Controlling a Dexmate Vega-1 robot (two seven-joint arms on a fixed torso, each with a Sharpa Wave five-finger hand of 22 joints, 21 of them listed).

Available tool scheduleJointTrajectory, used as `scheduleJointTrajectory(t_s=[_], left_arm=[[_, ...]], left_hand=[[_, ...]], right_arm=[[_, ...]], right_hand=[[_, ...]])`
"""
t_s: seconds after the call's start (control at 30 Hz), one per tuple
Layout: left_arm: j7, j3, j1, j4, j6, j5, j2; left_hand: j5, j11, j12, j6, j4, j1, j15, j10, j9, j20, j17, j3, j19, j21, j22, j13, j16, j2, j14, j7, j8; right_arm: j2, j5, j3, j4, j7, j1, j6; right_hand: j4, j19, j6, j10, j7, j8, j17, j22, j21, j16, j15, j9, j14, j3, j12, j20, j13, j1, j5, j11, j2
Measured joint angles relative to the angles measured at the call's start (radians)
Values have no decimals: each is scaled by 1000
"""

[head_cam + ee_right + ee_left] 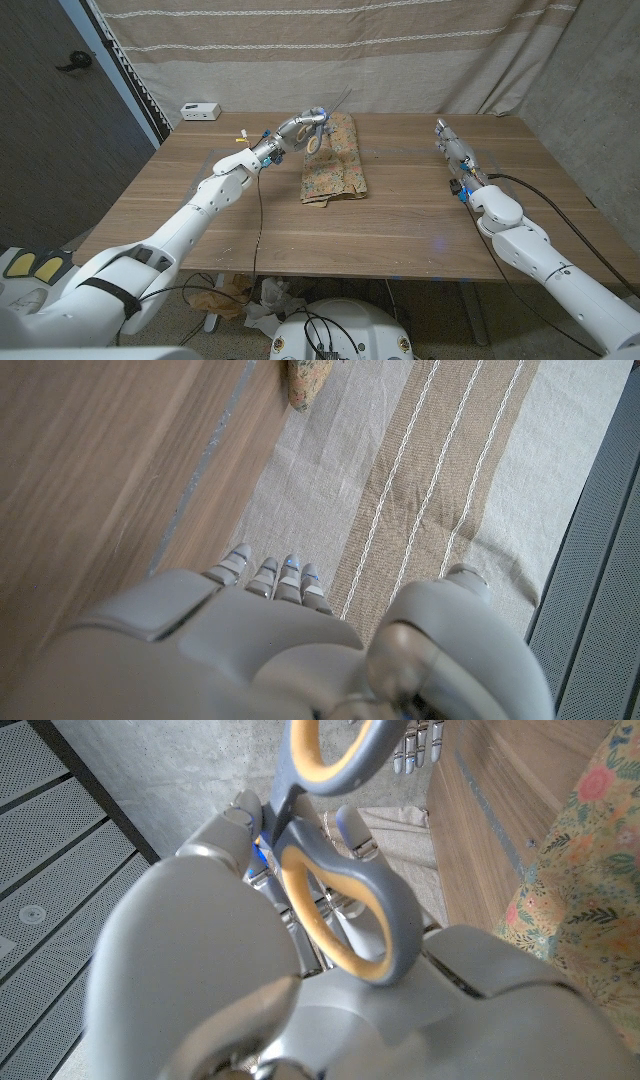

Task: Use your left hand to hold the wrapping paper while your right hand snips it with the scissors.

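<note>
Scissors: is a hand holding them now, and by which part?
Yes. The left hand holds the scissors near the pivot, above the wrapping paper. The right hand holds nothing.

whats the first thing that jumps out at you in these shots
The left robot hand holds grey-and-yellow scissors over the far end of the floral wrapping paper, which lies mid-table. The right robot hand is held out empty over the table's right side, well apart from the paper.
</note>
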State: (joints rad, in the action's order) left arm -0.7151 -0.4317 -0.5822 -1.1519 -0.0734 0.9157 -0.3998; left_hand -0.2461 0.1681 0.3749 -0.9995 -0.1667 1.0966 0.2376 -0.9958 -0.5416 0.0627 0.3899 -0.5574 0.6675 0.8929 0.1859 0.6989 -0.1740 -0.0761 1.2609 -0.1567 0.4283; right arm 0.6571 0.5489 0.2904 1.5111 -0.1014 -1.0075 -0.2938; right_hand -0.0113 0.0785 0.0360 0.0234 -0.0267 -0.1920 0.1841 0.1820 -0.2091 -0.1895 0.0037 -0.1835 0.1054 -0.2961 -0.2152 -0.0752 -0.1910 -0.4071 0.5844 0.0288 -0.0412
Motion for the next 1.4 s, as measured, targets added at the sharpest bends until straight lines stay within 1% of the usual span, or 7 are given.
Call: scheduleJointTrajectory(t_s=[0.33, 0.53, 0.63, 0.87, 0.97, 1.17, 1.4], left_arm=[[-11, 1, 0, 17, 11, 16, 17], [-16, 3, 1, 20, 27, 32, 29], [-15, 7, 0, 21, 33, 42, 38], [6, 20, -20, 9, 41, 68, 63], [15, 22, -23, 7, 40, 77, 67], [29, 29, -36, 2, 37, 93, 86], [29, 34, -41, 3, 39, 108, 107]], left_hand=[[8, 11, 0, 7, 0, 0, -2, 11, -15, 2, -7, 0, -3, -9, 0, 10, -15, 18, -2, -4, 12], [14, 11, 0, 0, 0, 0, -1, 11, -27, -3, -8, 0, -44, -35, -5, 16, -26, 18, 17, 4, 31], [20, 11, 8, -6, 2, -5, -17, 11, -40, -5, -1, 2, -62, -45, -5, 16, -52, 24, 50, 9, 42], [23, 5, 16, -50, -1, -3, -29, 5, -21, -14, 13, -1, -158, -103, -14, 16, -67, 21, 62, 52, 49], [23, -4, 27, -69, -1, 18, -18, -4, -12, -16, 13, -1, -214, -137, -14, 0, -62, 1, 76, 71, 59], [23, -16, 41, -98, 6, 38, -7, -16, 1, -21, -17, 6, -315, -202, -14, -27, -41, -20, 90, 77, 65], [29, -22, 45, -111, 10, 46, -5, -22, 38, -18, -43, 19, -340, -228, -14, -45, -31, -23, 99, 86, 50]], right_arm=[[1, 6, 0, -3, 0, -4, 3], [1, 9, -2, -9, 3, -4, 3], [1, 11, -4, -12, 5, -4, 1], [1, 17, -8, -20, 9, -5, -7], [1, 17, -9, -23, 9, -6, -9], [1, 20, -13, -29, 14, -8, -16], [3, 27, -16, -33, 18, -10, -21]], right_hand=[[0, 0, 6, 0, -6, 0, 0, 2, 0, 0, 0, 0, 0, 0, 0, 0, -2, 0, 0, 0, 0], [0, 0, 6, 0, -6, 0, 0, 2, 0, 0, 0, 0, 0, 0, 0, 0, -2, 0, 0, 0, 0], [0, 0, 6, 0, -6, 0, 0, 2, 0, 0, 0, 0, 0, 0, 0, 0, -2, 0, 0, 0, 0], [0, 0, 6, 4, -5, 0, 0, 2, 0, 0, 0, 0, 0, 0, 0, 0, -2, 0, 0, -4, 0], [0, 0, 6, 4, -5, 0, 0, 2, 0, 0, 0, 0, 0, 0, 0, 0, -2, 0, 0, -4, 0], [0, 0, 5, 4, -5, 0, 0, 2, 0, 0, 0, 0, 0, 0, 0, 0, -2, 0, 0, -4, 0], [0, 0, 5, 4, -5, 0, 0, 2, 0, 0, -4, 0, -4, 0, 0, 0, -2, 0, 0, -4, 0]])
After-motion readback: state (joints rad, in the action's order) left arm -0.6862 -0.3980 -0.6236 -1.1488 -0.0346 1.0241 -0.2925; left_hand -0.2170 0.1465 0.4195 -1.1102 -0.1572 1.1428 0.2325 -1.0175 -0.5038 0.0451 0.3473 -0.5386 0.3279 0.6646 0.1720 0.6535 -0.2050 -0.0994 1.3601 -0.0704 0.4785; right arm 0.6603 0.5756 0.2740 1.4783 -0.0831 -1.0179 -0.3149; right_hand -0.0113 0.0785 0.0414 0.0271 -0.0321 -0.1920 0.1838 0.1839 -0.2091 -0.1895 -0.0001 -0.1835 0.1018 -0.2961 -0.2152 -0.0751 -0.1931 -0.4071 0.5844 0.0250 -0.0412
